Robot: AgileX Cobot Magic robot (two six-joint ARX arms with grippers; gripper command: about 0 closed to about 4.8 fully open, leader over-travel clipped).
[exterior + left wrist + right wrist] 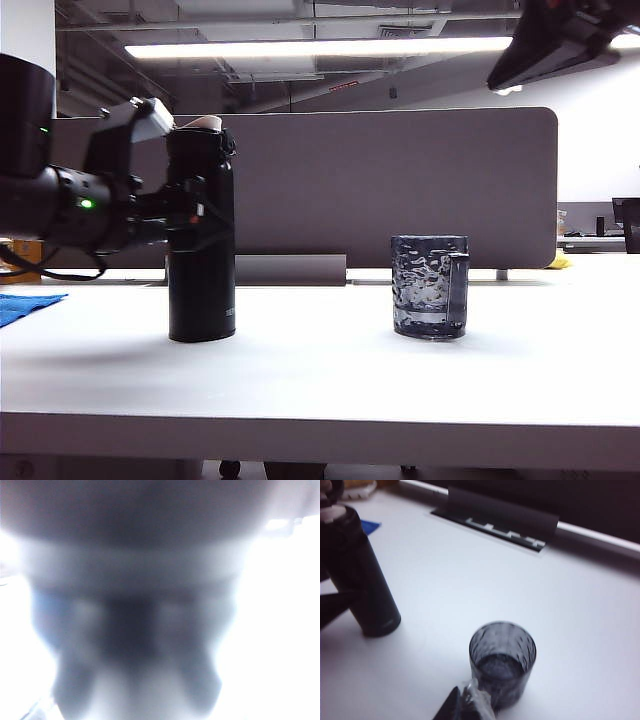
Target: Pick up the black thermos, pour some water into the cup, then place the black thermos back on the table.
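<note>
The black thermos [200, 270] stands upright on the white table [320, 380] at the left, its lid flipped open over a beige spout. My left gripper [195, 212] reaches in from the left with its fingers round the thermos's upper half; they are wide open, not squeezing it. The left wrist view is all blur. The cup [428, 285], dark dimpled glass with some water in it, stands to the right of the thermos. My right arm [560, 40] hangs high at the upper right. The right gripper [457, 707] is shut and hovers above the cup [502, 660], with the thermos [362, 585] farther off.
A grey partition panel [400, 180] runs along the back of the table, with a grey bracket [290, 268] at its foot. A blue cloth [25, 305] lies at the far left edge. A small yellow object [557, 262] sits at the back right.
</note>
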